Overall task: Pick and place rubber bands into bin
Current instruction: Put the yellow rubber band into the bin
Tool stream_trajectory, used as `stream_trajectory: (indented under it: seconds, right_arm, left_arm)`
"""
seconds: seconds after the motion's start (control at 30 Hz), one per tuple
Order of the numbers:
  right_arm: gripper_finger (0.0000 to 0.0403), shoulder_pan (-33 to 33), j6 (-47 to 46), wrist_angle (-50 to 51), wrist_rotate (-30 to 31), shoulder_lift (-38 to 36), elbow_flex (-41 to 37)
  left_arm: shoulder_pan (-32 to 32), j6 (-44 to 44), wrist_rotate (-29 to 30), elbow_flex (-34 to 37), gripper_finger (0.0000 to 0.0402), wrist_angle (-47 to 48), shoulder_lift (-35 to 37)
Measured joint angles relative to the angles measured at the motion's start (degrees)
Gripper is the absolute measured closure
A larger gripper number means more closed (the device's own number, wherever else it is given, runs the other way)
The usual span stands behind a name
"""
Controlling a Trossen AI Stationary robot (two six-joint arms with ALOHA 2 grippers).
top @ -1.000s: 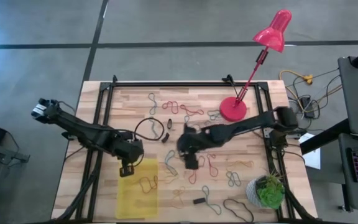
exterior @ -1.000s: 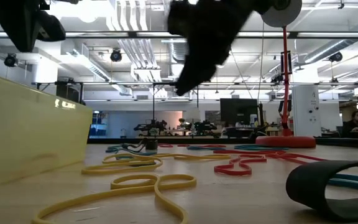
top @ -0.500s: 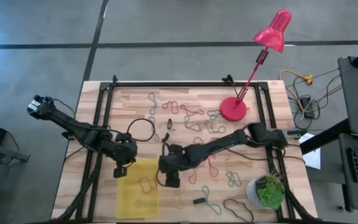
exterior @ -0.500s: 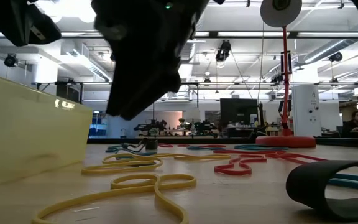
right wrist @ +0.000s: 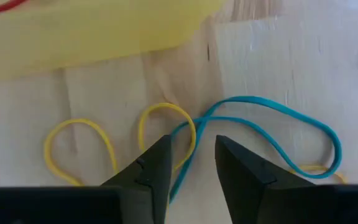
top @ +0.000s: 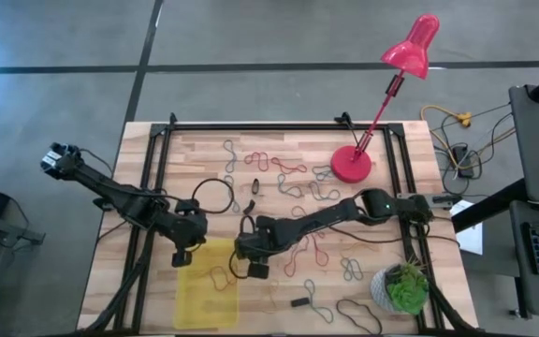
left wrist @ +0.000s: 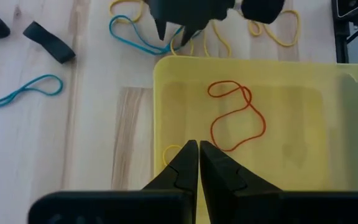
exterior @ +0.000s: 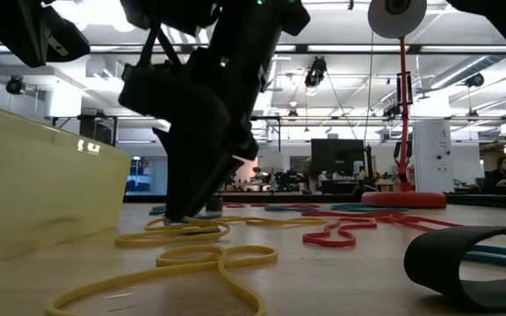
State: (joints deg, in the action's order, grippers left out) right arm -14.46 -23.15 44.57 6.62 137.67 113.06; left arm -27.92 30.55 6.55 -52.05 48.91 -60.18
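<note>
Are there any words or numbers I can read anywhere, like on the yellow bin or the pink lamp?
No readable words or numbers anywhere.
Yellow bin: small pale marking near the rim, too small to read.
Pink lamp: no writing visible.
Far-off room screens: too small to read.

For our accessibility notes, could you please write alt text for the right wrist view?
The right gripper, fingers apart, straddles a blue rubber band crossing a yellow rubber band on the wooden table. The yellow bin lies just beyond.

Translucent yellow bin (top: 206, 281) holding an orange band (left wrist: 236, 115); coloured rubber bands (top: 288, 201) strewn flat across the table.
</note>
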Motion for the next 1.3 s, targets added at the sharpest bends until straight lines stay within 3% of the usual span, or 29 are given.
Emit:
stream_trajectory:
  seconds: [0.63,0.97,1.3]
  right_arm:
    - [0.039,1.2,-0.2,-0.1,-1.3,0.2,-0.8]
    - [0.0395,1.6,-0.3,0.3,-3.3,-0.1,0.4]
    - [0.0395,2.0,1.0,5.1,-2.1,-2.3,12.3]
  left_arm:
    - [0.0,-2.5,1.1,1.7,0.0401,-0.7,0.0]
    - [0.0,-2.5,1.7,1.8,0.0401,-0.6,0.0]
    - [0.0,-2.6,3.8,1.9,0.0401,-0.4,0.0]
